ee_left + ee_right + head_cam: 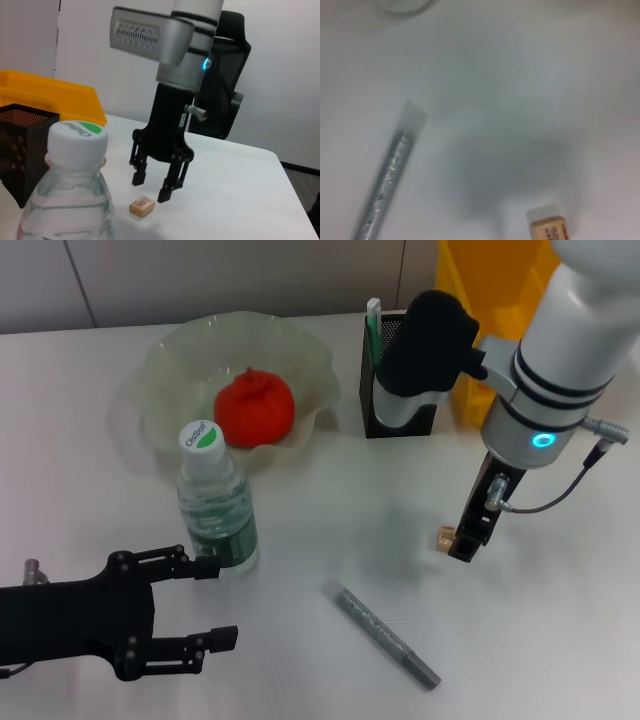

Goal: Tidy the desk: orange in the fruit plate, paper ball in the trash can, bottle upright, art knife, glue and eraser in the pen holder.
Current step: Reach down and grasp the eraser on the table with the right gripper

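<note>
The orange (255, 405) lies in the translucent fruit plate (165, 350). In front of the plate stands the bottle (215, 502) (70, 200), upright with its cap on. The small tan eraser (445, 537) (141, 207) (547, 227) lies on the desk. My right gripper (466, 542) (151, 188) hangs open just above it, fingers pointing down. A grey glittery stick (385, 635) (390, 175), which looks like the glue, lies flat nearer the front. The black mesh pen holder (372, 405) (20, 145) holds a green and white slim item. My left gripper (216, 602) is open at the front left, beside the bottle. The paper ball is out of view.
A yellow bin (490, 300) (50, 95) stands behind the pen holder at the back right. My right arm's black and white elbow (430, 350) covers part of the holder. A black chair (225, 100) stands beyond the desk's far edge.
</note>
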Available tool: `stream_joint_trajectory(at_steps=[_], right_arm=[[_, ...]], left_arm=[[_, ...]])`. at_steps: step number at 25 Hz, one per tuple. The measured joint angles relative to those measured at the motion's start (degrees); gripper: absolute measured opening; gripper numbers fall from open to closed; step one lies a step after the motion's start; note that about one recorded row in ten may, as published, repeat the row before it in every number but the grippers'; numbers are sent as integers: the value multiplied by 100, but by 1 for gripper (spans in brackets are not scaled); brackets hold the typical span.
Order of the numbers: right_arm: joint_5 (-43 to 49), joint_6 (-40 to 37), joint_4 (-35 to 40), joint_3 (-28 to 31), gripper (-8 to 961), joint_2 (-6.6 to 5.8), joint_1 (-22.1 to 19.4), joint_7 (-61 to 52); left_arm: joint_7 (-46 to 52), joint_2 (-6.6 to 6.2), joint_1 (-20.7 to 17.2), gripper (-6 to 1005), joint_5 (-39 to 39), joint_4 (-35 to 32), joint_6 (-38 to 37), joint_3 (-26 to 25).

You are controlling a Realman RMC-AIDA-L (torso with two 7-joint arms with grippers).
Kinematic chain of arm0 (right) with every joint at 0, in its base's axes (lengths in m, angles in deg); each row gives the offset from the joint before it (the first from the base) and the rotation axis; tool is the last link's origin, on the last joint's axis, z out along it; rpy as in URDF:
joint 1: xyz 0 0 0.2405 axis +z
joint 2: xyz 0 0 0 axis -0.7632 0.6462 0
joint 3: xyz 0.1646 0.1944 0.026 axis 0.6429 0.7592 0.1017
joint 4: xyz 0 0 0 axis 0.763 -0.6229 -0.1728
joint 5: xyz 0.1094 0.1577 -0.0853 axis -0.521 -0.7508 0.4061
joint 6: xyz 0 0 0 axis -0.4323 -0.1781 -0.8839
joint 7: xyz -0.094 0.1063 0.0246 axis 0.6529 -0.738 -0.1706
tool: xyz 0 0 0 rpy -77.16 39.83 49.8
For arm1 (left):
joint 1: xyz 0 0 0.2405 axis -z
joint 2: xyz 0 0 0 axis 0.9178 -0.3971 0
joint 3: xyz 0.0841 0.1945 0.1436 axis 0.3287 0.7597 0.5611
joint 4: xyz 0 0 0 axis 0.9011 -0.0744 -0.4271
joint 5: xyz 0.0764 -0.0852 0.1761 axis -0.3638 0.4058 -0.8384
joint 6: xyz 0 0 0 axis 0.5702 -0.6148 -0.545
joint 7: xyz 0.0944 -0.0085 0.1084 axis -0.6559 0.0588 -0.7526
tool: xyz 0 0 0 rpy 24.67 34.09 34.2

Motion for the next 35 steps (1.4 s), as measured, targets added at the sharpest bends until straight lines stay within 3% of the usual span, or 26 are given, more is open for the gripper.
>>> stream_joint_trajectory(at_steps=[21,35], right_arm=[[-106,673,-512,-166,575,1,20,155],[-139,780,-763,-350,472,9,154,160]], left_arm=[[-9,4,-22,785,0,20,4,-2],[-10,4,3,786,0,21,25,-14]])
